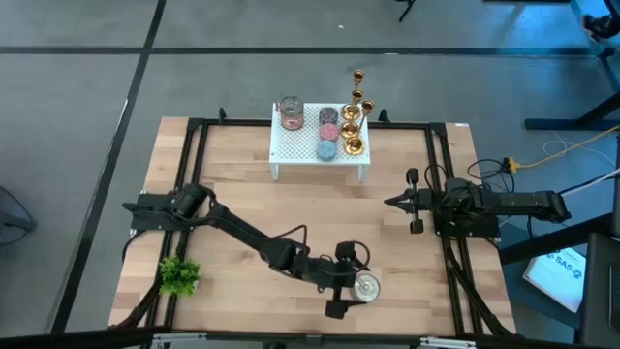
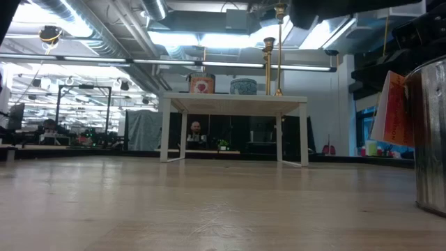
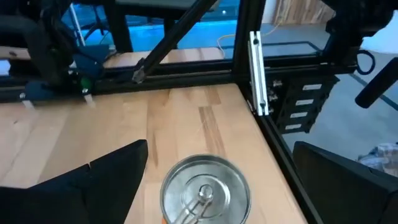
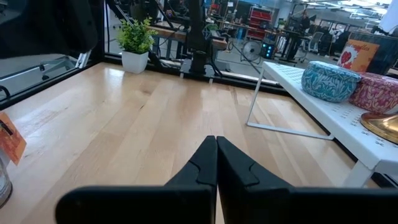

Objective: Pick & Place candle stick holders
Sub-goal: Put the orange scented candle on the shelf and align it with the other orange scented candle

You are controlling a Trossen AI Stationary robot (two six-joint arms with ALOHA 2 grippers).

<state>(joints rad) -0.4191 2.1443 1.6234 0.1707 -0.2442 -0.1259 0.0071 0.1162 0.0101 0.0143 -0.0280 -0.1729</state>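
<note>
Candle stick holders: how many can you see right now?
3, all at the right end of the white shelf: one at the back, one in the middle, one at the front. None looks hidden.

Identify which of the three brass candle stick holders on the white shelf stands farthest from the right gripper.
The candle stick holder at the far end of the row, at the white shelf's back edge; the other two stand nearer the right gripper.

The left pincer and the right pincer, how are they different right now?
The left pincer is open, with a round silver tin below its fingers; the right pincer is shut and holds nothing. The left pincer is at the table's near edge, while the right pincer waits at the right side, pointing toward the middle. Both are dark and two-fingered.
</note>
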